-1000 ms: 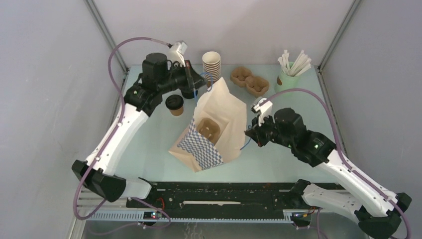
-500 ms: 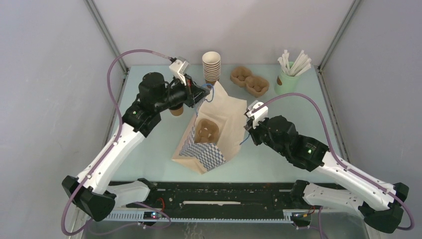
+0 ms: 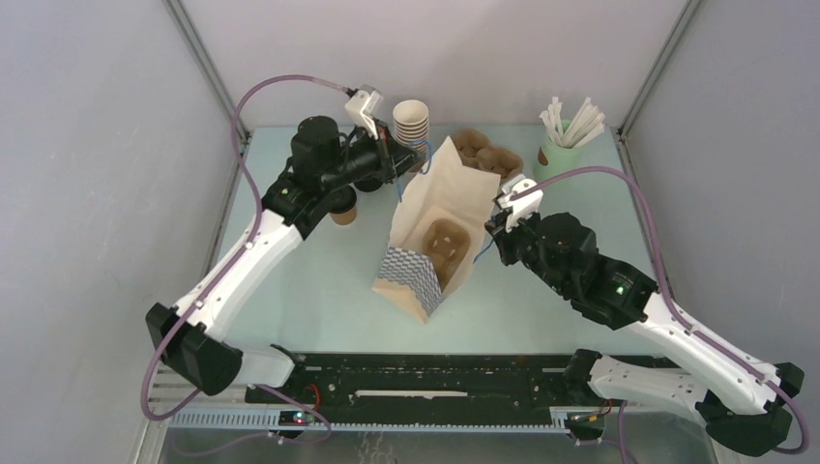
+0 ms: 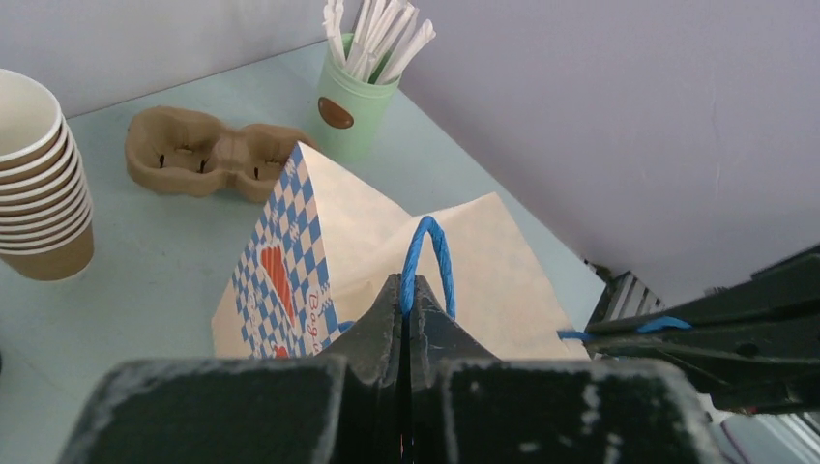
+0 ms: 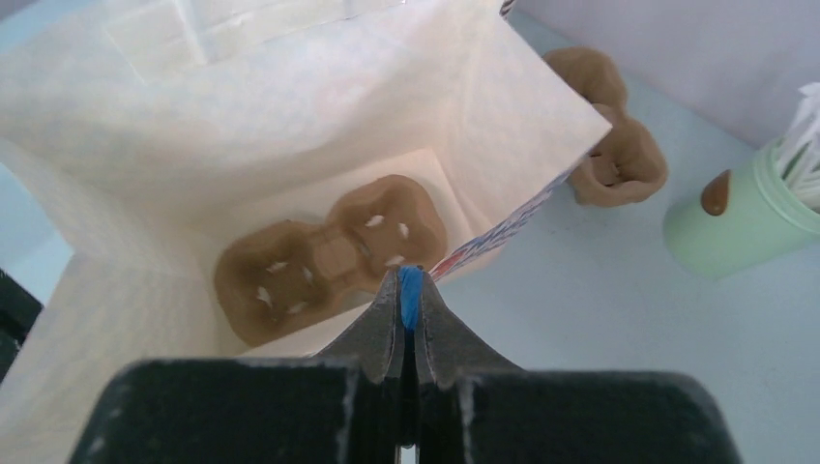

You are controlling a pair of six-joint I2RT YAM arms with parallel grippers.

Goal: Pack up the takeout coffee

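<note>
**Bag held by both handles; coffee cup outside it**

- Item 1, paper bag [image 3: 425,208]: table centre, upright, mouth open, blue-and-white check on its side panels. Whether its base rests on the table [image 3: 319,290] or hangs just clear, cannot tell.
- Item 2, cup tray [image 5: 329,256]: brown moulded pulp, lying flat on the bag's floor with both wells empty.
- Item 3, left gripper [image 4: 402,295]: at 11 o'clock of the bag's mouth. Jaws pressed together, pinching the far handle [image 4: 428,253], a blue cord loop.
- Item 4, right gripper [image 5: 408,280]: at 3 o'clock of the bag. Jaws closed flat on the near handle [image 5: 410,295], blue cord showing between the tips.
- Item 5, takeout coffee [image 3: 341,215]: standing on the table at 9 o'clock of the bag, apart from it. Its black lid and brown wall show beneath the left arm.
- Item 6, cup stack [image 4: 34,184]: brown cups nested together, at 12 o'clock.
- Item 7, spare tray [image 4: 198,164]: at 1 o'clock, just behind the bag.
- Item 8, green cup [image 4: 353,106]: at 2 o'clock, holding white straws.
</note>
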